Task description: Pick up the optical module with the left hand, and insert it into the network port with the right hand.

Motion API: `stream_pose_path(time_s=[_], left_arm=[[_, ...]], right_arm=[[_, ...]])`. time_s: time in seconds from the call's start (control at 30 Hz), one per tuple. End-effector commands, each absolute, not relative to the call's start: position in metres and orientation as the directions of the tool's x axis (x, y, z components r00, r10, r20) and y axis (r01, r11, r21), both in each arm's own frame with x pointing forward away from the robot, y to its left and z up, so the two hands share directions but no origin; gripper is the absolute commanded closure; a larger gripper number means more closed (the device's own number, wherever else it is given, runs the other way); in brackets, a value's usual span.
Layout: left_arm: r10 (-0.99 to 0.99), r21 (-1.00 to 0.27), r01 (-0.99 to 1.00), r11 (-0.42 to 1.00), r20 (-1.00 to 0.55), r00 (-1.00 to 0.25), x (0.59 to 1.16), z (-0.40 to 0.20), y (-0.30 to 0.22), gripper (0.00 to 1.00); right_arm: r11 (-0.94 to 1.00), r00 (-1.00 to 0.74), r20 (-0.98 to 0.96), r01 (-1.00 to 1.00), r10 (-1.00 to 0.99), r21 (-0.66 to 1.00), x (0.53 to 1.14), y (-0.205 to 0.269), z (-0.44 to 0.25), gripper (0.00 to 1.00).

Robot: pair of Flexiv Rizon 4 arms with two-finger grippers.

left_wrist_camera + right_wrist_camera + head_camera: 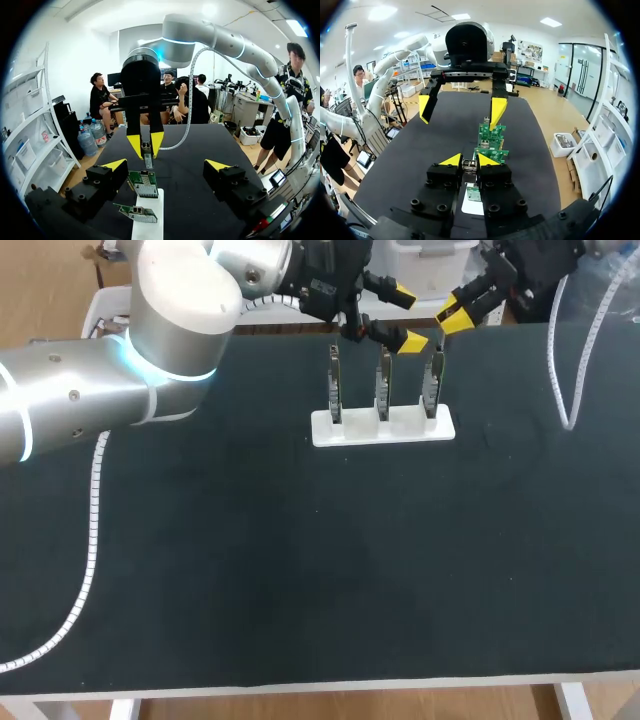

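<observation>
Upper middle of the black bench [250,570], a white holder [383,427] carries three upright circuit boards [383,390]. Above it my left end effector [406,315] gapes wide, empty; my right end effector [455,317] is clamped on the small module [468,165]

Lies open across the near tabletop [300,580]; tightens above three upright boards [383,390] in the white holder [405,426] (narrow gaps between), with left hand [405,316] and right hand [452,318] close overhead.

Bright ceiling panels [550,22] light evenly, casting faint shadows on the table [300,580].
</observation>
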State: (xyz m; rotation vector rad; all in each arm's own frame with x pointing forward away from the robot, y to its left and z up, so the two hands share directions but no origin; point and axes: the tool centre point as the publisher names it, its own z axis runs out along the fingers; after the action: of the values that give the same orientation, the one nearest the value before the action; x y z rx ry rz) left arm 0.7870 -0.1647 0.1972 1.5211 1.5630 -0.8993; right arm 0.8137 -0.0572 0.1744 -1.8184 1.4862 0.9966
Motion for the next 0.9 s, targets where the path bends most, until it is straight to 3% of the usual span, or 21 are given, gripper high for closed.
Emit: stream_pose_path(time_s=[0.03, 0.9], left_arm=[[0.465, 0.023, 0.999, 0.044, -0.885, 0.000, 0.7862, 0.1980, -0.1651, 0.00], [0.465, 0.023, 0.999, 0.044, -0.885, 0.000, 0.7862, 0.1980, -0.1651, 0.00]], right_arm=[[-0.298, 0.093, -0.834, -0.950, -0.543, 0.088, 0.8252, -0.0570, 0.1725, 1.00], [-0.307, 0.089, -0.833, -0.947, -0.546, 0.099, 0.8332, -0.0518, 0.1665, 1.00]])
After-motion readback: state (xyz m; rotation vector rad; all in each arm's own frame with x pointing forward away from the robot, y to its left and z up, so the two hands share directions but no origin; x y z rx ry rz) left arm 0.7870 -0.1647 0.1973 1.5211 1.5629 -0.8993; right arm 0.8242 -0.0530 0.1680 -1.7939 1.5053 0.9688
